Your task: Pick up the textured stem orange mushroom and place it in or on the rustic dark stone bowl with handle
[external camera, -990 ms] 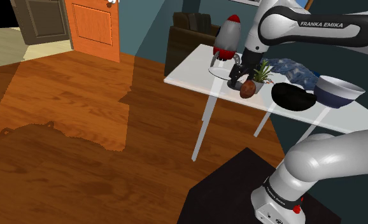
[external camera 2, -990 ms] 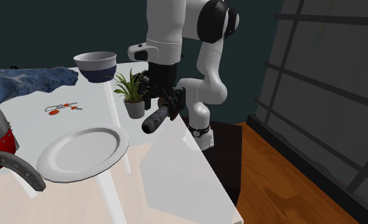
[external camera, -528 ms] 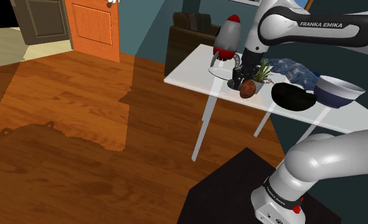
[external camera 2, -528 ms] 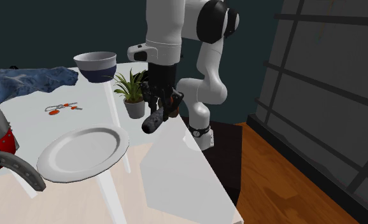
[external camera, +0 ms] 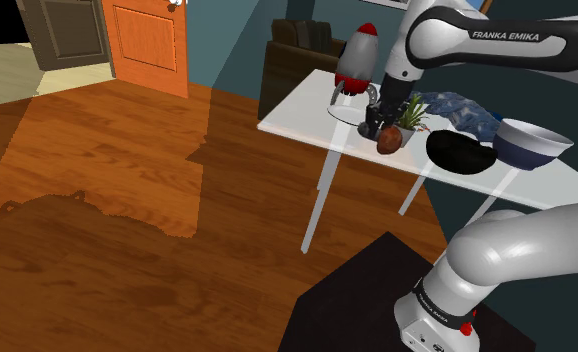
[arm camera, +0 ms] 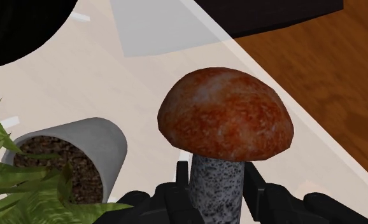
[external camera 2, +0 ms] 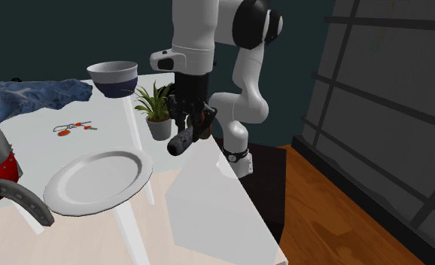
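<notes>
I am looking at the gripper (arm camera: 216,191) closed on the mushroom (arm camera: 226,113). Its two black fingers (arm camera: 180,186) are pressing against either side of the speckled grey stem, and the mottled orange-brown cap is pointing away from the hand. In the shoulder view the gripper (external camera: 382,124) is hanging over the near edge of the white worktop (external camera: 297,118), with the mushroom (external camera: 388,141) showing just under it, right beside the small potted plant (external camera: 410,115). From the second exterior view I am seeing the stem tilted in the gripper (external camera 2: 191,126), the mushroom (external camera 2: 180,143) sitting close to the worktop (external camera 2: 208,214) at its edge; I cannot tell whether it is touching the surface.

The dark bowl (external camera: 460,152) is resting on the worktop past the plant, toward the shoulder view's right, apart from the mushroom. Just beyond it a white bowl with a dark blue base (external camera: 530,143) is standing. A crumpled blue cloth (external camera: 459,108) is lying behind the plant, and a red and white toy rocket (external camera: 357,58) is standing at the far corner. In the second exterior view a white plate (external camera 2: 99,179) is lying nearer the camera, with small orange items (external camera 2: 71,128) beside it. In the wrist view the plant's grey pot (arm camera: 87,149) is sitting next to the gripper.
</notes>
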Controlling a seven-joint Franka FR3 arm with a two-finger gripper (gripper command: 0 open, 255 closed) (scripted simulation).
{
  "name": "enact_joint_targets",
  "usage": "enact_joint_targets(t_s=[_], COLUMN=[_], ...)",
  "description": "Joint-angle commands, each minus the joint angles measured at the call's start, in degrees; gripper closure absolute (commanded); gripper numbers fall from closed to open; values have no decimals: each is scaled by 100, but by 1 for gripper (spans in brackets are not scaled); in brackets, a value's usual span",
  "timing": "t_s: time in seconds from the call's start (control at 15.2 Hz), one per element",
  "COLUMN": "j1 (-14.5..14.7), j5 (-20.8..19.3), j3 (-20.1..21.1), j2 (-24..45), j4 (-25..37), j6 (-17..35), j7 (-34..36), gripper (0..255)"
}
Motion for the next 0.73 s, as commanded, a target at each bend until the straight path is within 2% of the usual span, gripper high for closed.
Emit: enact_joint_targets(t_s=[0.0, 0.66], j1=[-2, -14], j5=[1, 4], j3=[-1, 4], j2=[6, 172], j4=[144, 1040], j6=[-140, -867], j7=[-14, -78], gripper=[255, 255])
